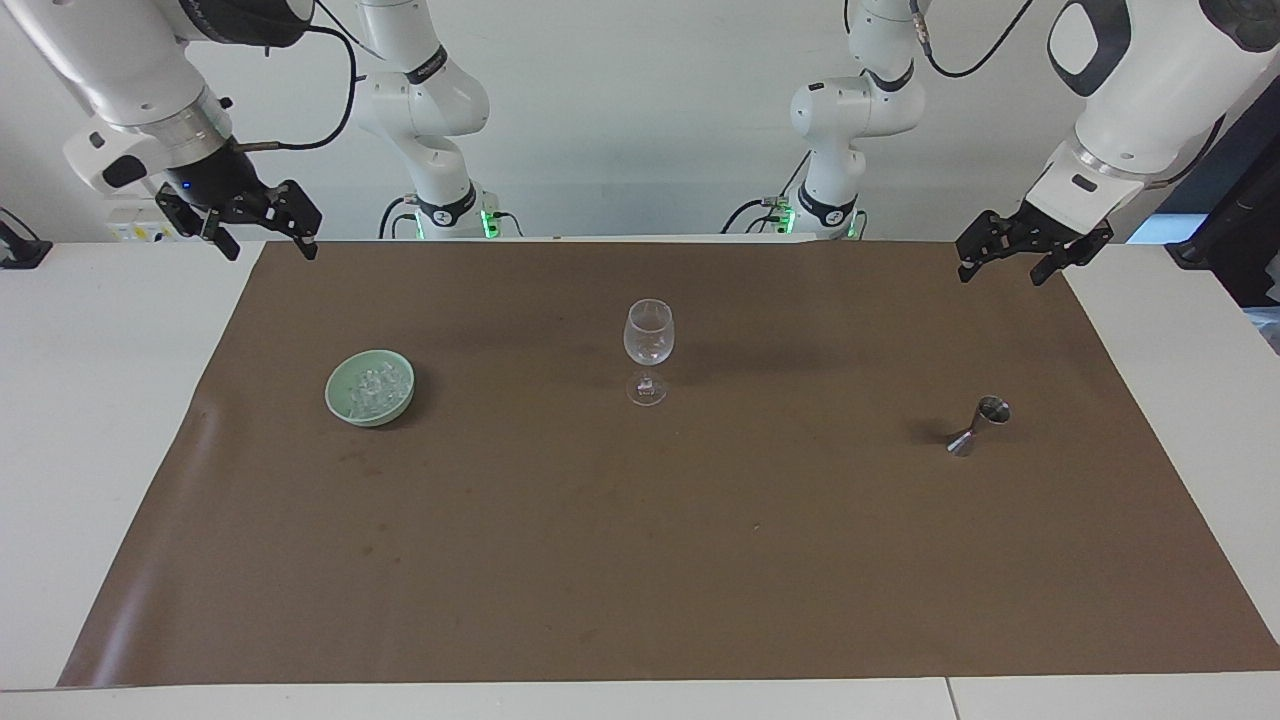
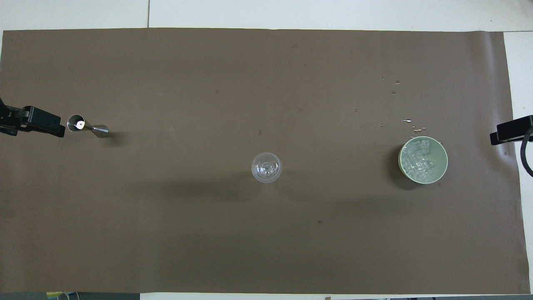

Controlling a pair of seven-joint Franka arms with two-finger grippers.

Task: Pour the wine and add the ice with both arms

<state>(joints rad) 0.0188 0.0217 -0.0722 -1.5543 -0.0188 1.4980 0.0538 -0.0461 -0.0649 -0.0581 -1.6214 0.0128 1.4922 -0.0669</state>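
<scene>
Ice (image 1: 371, 388): small clear glassy cubes heaped in pale green bowl (image 1: 345, 405) on brown mat, under neither tool, toward the right arm's end of the counter. Right tool (image 1: 262, 240) spread, empty, over mat corner. Left tool (image 1: 1003, 262) spread, empty, over the mat's edge at the robots' side.

Both my arms are just hanging up in the air right now, one at each end, neither touching anything. My left arm (image 1: 1150, 80) is coming down at a slant from up high, silver wrist angled inward, and my left gripper (image 1: 1003, 268) is pointing down with its fingers spread wide, holding nothing. My right arm (image 1: 110, 60) is mirroring that at its own end, black cable looping off the wrist, and my right gripper (image 1: 265, 247) is also hanging with the fingers splayed apart and empty. From overhead only the black tips are poking into view.
</scene>
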